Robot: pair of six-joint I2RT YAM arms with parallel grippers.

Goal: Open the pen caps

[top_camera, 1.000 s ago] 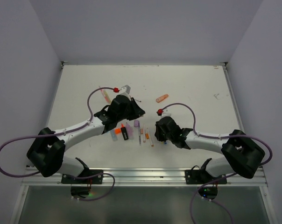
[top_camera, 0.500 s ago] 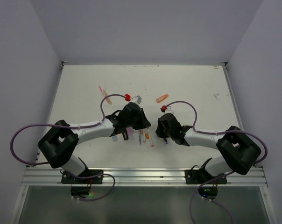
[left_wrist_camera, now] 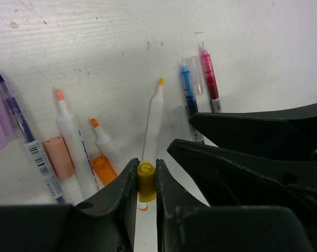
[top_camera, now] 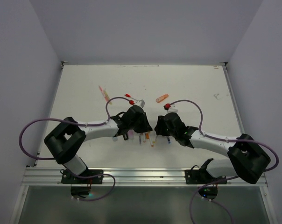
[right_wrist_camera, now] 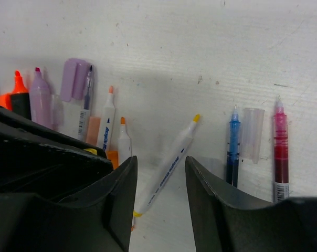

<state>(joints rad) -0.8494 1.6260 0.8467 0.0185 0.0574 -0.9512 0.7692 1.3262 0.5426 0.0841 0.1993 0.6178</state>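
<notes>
My left gripper [left_wrist_camera: 146,176] is shut on a yellow cap [left_wrist_camera: 146,181], held just above the table. A white marker with a bare yellow tip [left_wrist_camera: 154,118] lies ahead of it. In the right wrist view the same marker [right_wrist_camera: 171,163] lies on the table between the spread fingers of my open, empty right gripper [right_wrist_camera: 161,168]. In the top view the left gripper [top_camera: 141,128] and right gripper [top_camera: 158,128] stand close together over the row of pens [top_camera: 148,138]. Loose orange [left_wrist_camera: 103,169], peach [left_wrist_camera: 59,156] and clear [right_wrist_camera: 251,134] caps lie among the pens.
Uncapped blue [right_wrist_camera: 233,149] and red [right_wrist_camera: 280,152] pens lie right of the marker. Orange-tipped markers [right_wrist_camera: 107,123], a purple highlighter [right_wrist_camera: 40,97] and a purple cap [right_wrist_camera: 74,79] lie left. An orange highlighter [top_camera: 162,98] and a pink pen [top_camera: 104,94] lie farther back.
The left gripper has closed in on the row of pens. The left wrist swung right and nearer, and the right gripper opened.
</notes>
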